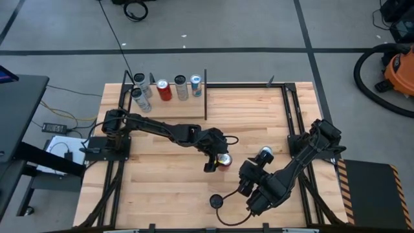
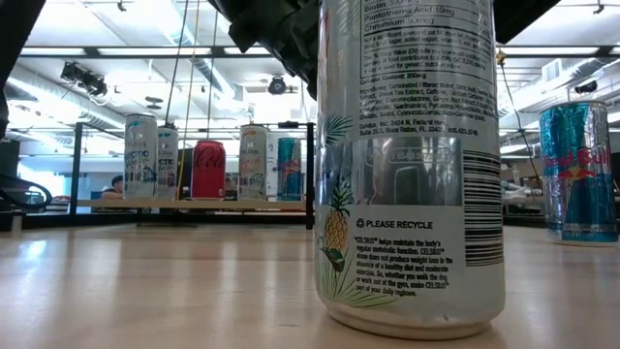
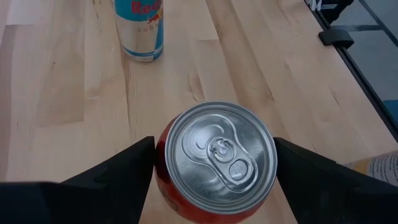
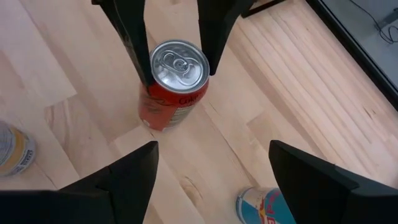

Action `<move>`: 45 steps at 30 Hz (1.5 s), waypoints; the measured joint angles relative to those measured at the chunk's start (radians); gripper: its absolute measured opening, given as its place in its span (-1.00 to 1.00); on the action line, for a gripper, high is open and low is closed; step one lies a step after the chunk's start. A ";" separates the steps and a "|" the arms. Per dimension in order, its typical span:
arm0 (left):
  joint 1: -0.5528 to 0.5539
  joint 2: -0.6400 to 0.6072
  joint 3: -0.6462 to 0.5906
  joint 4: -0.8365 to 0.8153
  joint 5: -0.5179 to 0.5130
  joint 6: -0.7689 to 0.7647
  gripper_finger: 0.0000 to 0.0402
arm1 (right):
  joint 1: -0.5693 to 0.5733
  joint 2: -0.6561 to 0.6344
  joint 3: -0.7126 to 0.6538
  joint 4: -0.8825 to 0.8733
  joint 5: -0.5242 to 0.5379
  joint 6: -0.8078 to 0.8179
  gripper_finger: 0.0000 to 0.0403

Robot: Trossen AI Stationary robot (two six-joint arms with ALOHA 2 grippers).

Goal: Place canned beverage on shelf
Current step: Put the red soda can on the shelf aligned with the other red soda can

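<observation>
- My left claw (image 1: 215,162) hangs over the middle of the bench (image 1: 259,110) with its fingers either side of the red can (image 3: 214,165); the wrist view shows them right at the can's sides, and whether they already press it I cannot tell
- The red can stands upright on the bench, well apart from the shelf (image 1: 169,109) at the far left corner, where four cans already stand in a row and a fifth in front of its left end
- To do this well I should squeeze level on the can's body below the rim, lift straight up, then carry it to the bare board in front of that row
- My right claw (image 1: 252,194) waits apart and empty near the bench's near edge, just beside the pineapple-print can (image 2: 412,165)
- A blue can (image 3: 140,28) stands close by; I must swing clear of it
</observation>
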 joint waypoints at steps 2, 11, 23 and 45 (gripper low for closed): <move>0.000 0.000 0.000 -0.001 -0.001 0.000 0.56 | 0.004 0.000 0.000 0.000 0.001 0.000 0.56; 0.000 -0.005 -0.002 -0.003 -0.003 0.000 0.34 | 0.010 0.000 0.000 -0.004 0.022 0.026 0.56; -0.001 -0.017 -0.005 -0.009 0.013 -0.003 0.33 | 0.011 0.000 0.000 -0.005 0.026 0.026 0.56; 0.029 -0.271 -0.008 -0.249 0.024 0.024 0.32 | 0.023 0.000 -0.005 0.006 0.032 0.027 0.56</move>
